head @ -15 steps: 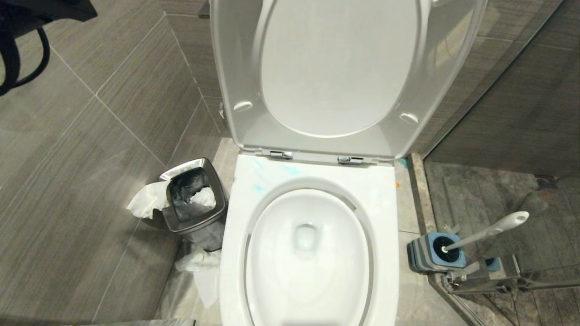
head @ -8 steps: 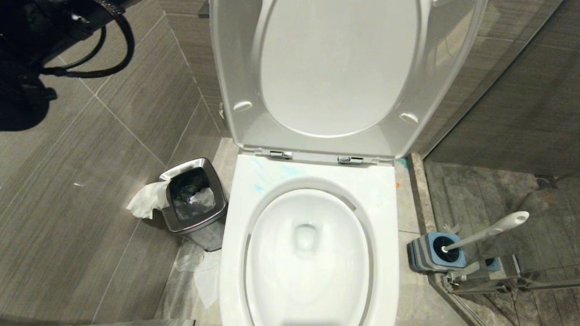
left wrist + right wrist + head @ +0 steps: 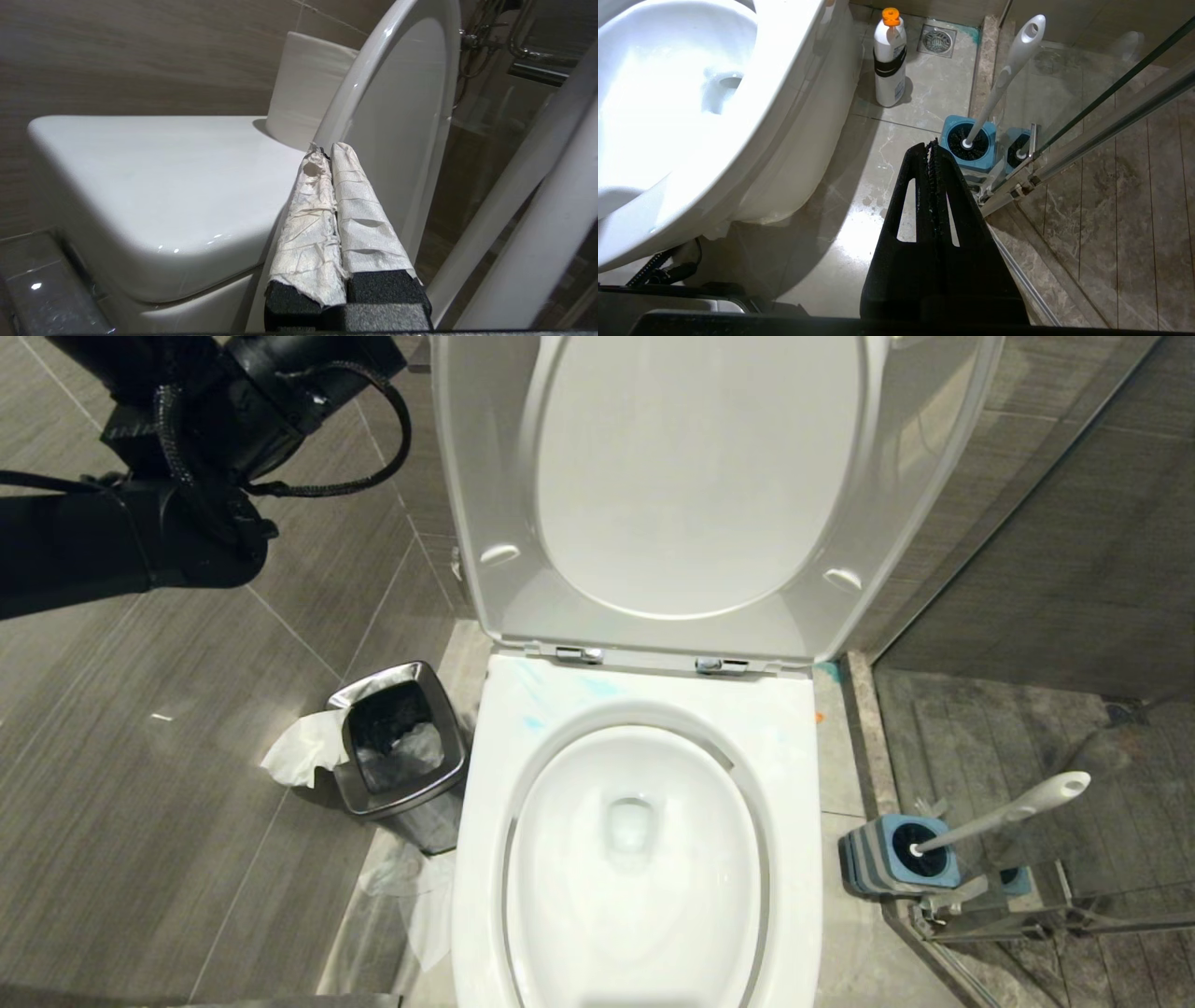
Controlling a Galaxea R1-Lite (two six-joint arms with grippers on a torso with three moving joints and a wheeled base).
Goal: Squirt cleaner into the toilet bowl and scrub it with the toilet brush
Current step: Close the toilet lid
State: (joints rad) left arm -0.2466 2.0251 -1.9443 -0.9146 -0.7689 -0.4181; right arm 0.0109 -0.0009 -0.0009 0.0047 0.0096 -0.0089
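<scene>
The white toilet bowl [image 3: 579, 896] stands open, its seat and lid [image 3: 691, 476] raised. Thin blue smears of cleaner [image 3: 534, 721] mark the back left of the rim. The toilet brush [image 3: 1018, 810] leans in its blue-and-grey holder [image 3: 873, 868] on the floor to the right. A white bottle with an orange cap [image 3: 889, 60] stands by the toilet's base. My left gripper [image 3: 325, 150], its fingers wrapped in white tape, is shut and empty beside the tank [image 3: 140, 186] and the raised lid's edge. My right gripper [image 3: 930, 145] is shut and empty above the floor, short of the holder [image 3: 969, 144].
A square steel waste bin [image 3: 448, 775] with crumpled tissue [image 3: 299, 756] around it sits left of the toilet. My left arm [image 3: 187, 476] crosses the upper left. A glass shower door with a metal rail [image 3: 1055, 922] stands right of the brush. A floor drain [image 3: 937, 39] lies past the bottle.
My left arm has swung in from the top left corner toward the raised lid. The toilet, the brush and the bin have not moved.
</scene>
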